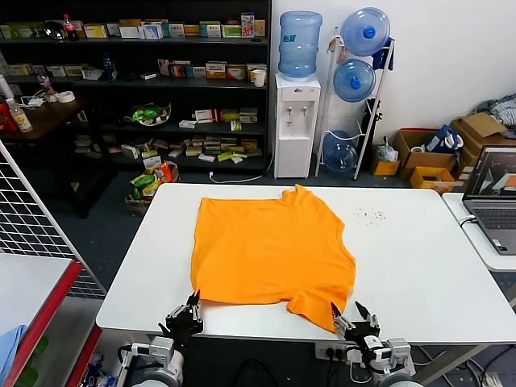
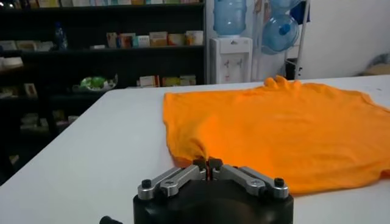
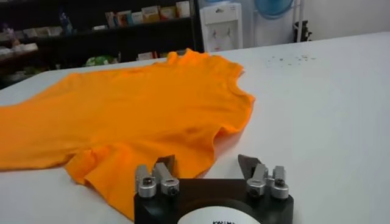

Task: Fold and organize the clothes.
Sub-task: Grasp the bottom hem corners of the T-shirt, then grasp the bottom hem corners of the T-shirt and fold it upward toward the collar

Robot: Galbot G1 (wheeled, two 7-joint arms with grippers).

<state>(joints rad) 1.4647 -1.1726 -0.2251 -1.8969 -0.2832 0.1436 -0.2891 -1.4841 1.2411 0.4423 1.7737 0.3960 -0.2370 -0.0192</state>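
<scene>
The orange T-shirt (image 1: 270,246) lies spread flat on the white table (image 1: 419,258), plain side up, neck toward the right. My left gripper (image 1: 192,310) is at the table's near edge, shut on the shirt's near left corner; in the left wrist view (image 2: 208,164) the fabric (image 2: 274,128) runs into the closed fingertips. My right gripper (image 1: 348,313) is open at the near edge, by the shirt's near right sleeve. In the right wrist view (image 3: 207,161) the sleeve's edge (image 3: 140,115) lies between the spread fingers.
A laptop (image 1: 493,189) sits on a side table at the right. Small dark specks (image 1: 371,216) lie on the table's far right. A wire grid rack (image 1: 32,218) and a blue cloth (image 1: 10,343) are at the left. Shelves (image 1: 137,81) and a water dispenser (image 1: 296,121) stand behind.
</scene>
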